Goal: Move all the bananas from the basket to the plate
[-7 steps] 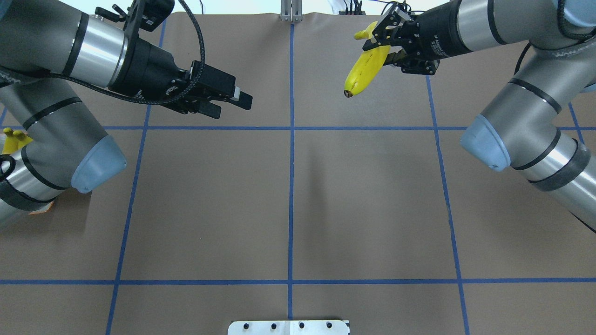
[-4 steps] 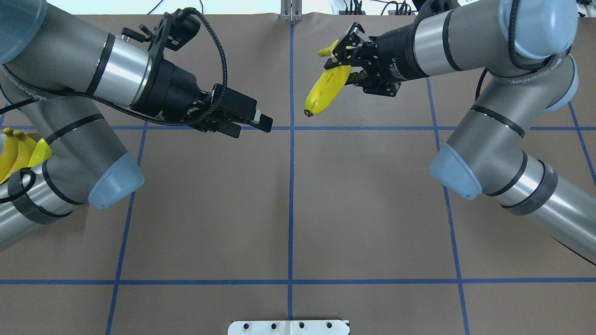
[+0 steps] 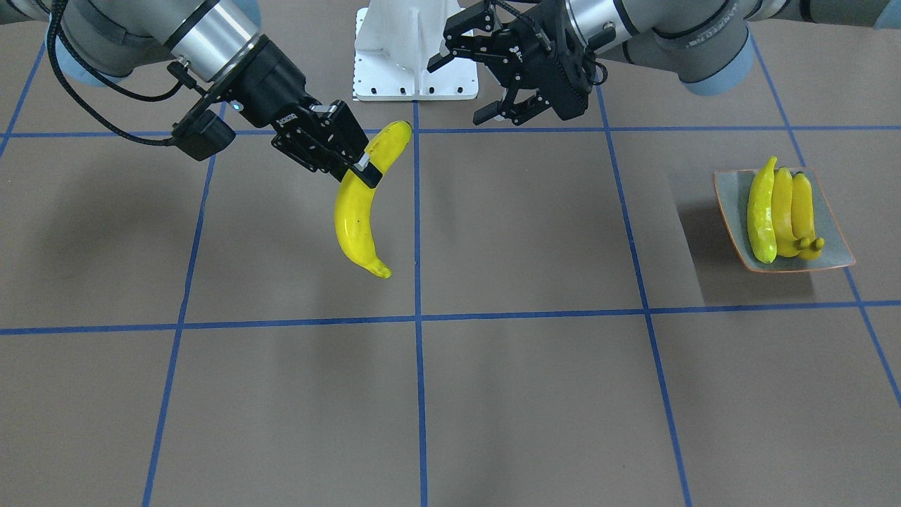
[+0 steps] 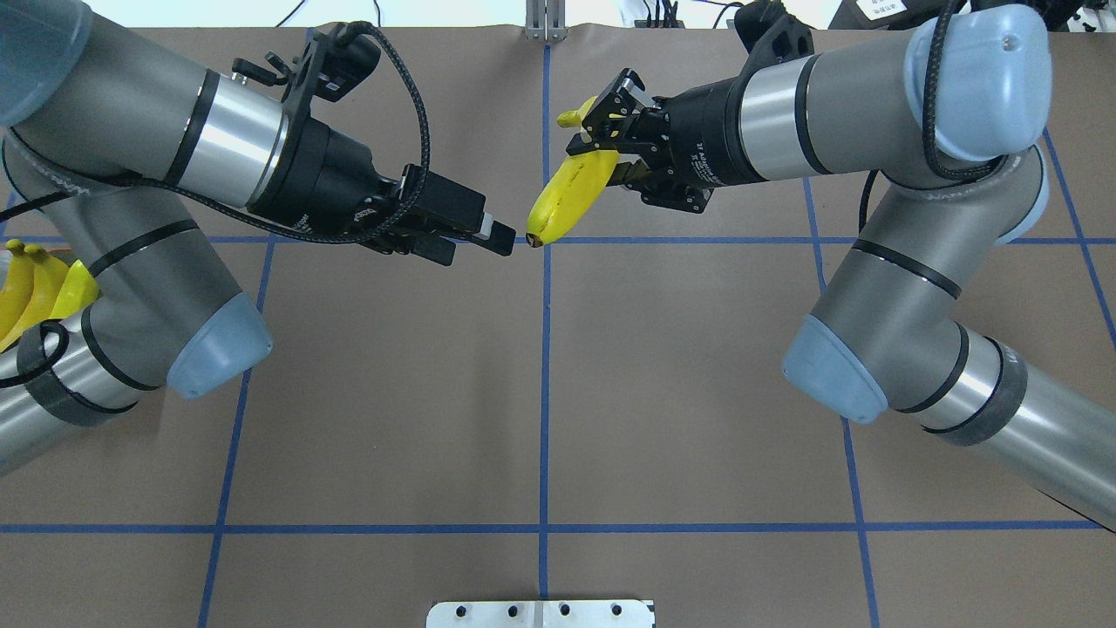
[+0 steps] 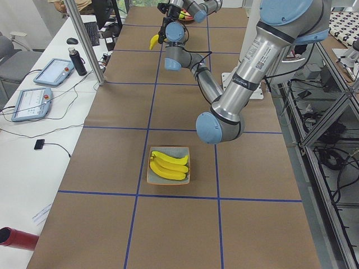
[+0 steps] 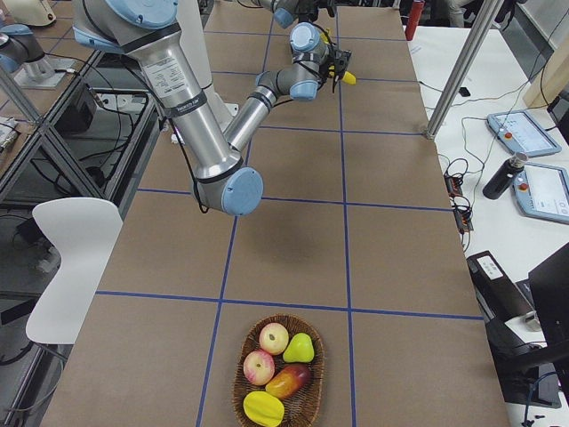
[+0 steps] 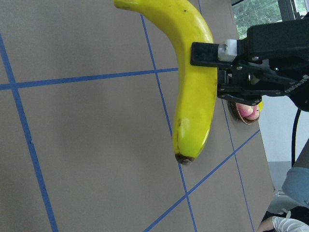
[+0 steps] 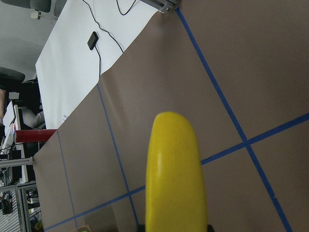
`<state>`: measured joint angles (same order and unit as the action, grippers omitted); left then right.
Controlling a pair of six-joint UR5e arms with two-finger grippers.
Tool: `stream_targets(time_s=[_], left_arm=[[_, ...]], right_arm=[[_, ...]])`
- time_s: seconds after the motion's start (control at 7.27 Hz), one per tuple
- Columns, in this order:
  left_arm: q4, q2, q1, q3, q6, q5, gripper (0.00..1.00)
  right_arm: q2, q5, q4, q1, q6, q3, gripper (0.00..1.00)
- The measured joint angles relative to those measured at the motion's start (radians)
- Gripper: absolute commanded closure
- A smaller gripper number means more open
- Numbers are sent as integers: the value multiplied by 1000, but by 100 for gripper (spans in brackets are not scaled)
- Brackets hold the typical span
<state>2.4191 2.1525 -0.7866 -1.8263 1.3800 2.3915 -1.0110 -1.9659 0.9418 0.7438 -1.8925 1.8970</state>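
Right gripper (image 3: 364,167) clamps one banana (image 3: 350,218) aloft, well apart from the plate (image 3: 733,201), where three bananas (image 3: 781,204) lie side by side. Left gripper (image 3: 461,77) spreads wide, between that banana and the plate.

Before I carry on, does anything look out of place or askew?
Nothing stands out. Three bananas lie side by side on the plate; the fourth banana hangs above the table in the right gripper, the open left gripper close by.
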Motion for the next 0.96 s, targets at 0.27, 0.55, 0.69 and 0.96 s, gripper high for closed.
stream_targets(time_s=[0.27, 0.55, 0.69, 0.96], left_arm=[[0, 5, 13, -1, 1, 0, 0], [0, 14, 20, 0, 1, 0, 0], [0, 14, 23, 3, 1, 0, 1], [1, 15, 25, 4, 1, -2, 7]], right_arm=[[4, 54, 0, -50, -10, 14, 100], [11, 102, 1, -100, -11, 31, 100], [12, 111, 2, -110, -11, 45, 100], [12, 121, 3, -123, -11, 59, 100]])
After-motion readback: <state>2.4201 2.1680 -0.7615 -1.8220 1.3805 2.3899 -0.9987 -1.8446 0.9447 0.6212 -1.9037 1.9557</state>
